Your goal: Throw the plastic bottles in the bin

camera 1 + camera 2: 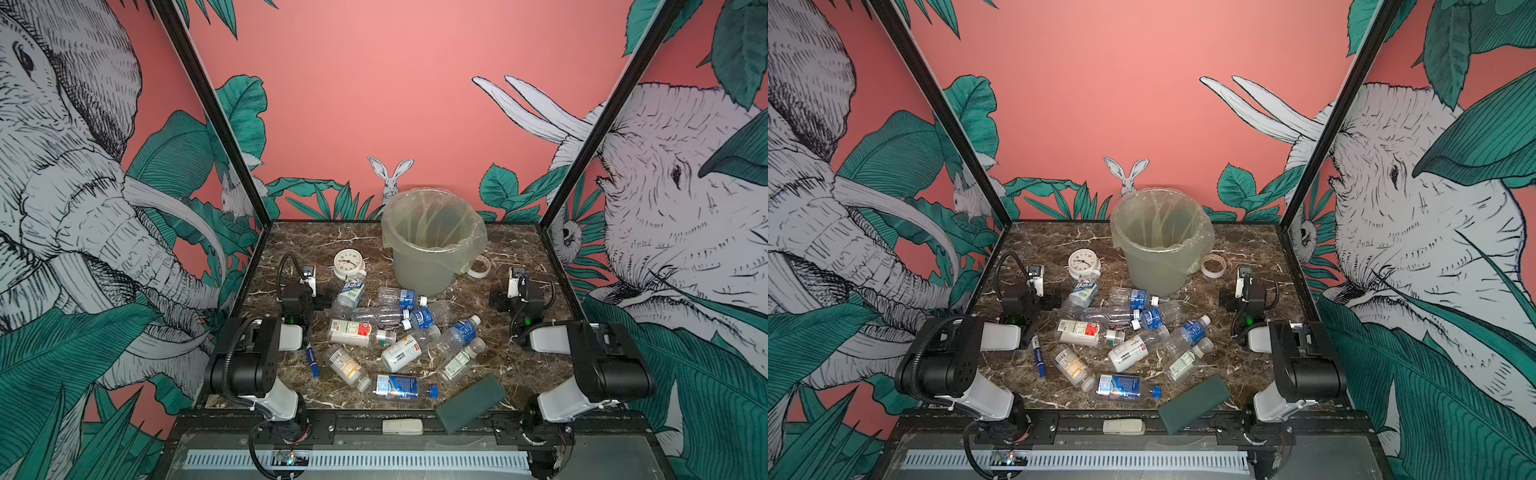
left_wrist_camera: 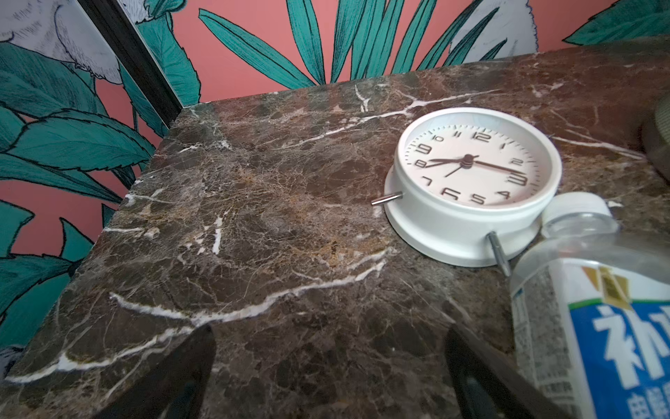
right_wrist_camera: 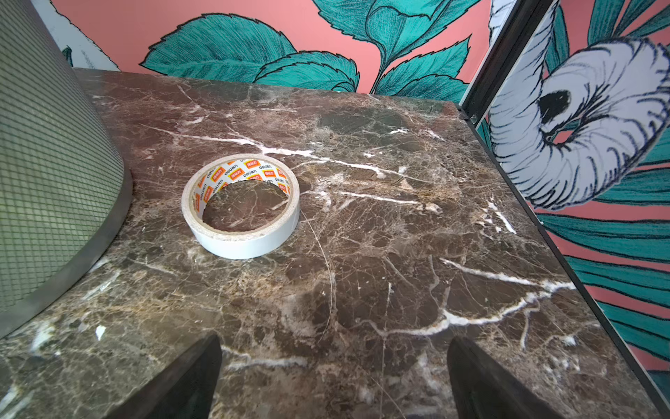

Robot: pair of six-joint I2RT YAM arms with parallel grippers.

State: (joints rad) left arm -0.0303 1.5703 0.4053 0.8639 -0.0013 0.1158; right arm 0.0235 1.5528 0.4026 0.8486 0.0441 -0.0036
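Several plastic bottles lie in a heap mid-table in both top views: a clear one with a blue label (image 1: 401,297), a white pill bottle (image 1: 401,353), and a blue-labelled one nearest the front (image 1: 399,386). The bin (image 1: 432,253) (image 1: 1158,249), grey-green with a bag over its rim, stands behind them; its wall (image 3: 47,163) shows in the right wrist view. My left gripper (image 1: 306,291) (image 2: 330,337) is open over bare marble, left of the heap, with a blue-and-white-labelled bottle (image 2: 594,326) just beside it. My right gripper (image 1: 516,295) (image 3: 335,342) is open and empty, right of the heap.
A white clock (image 1: 349,264) (image 2: 471,181) lies left of the bin, touching a bottle's cap. A tape roll (image 1: 480,266) (image 3: 241,206) lies right of the bin. A blue marker (image 1: 312,360) and a dark green block (image 1: 469,403) lie near the front. Panels wall both sides.
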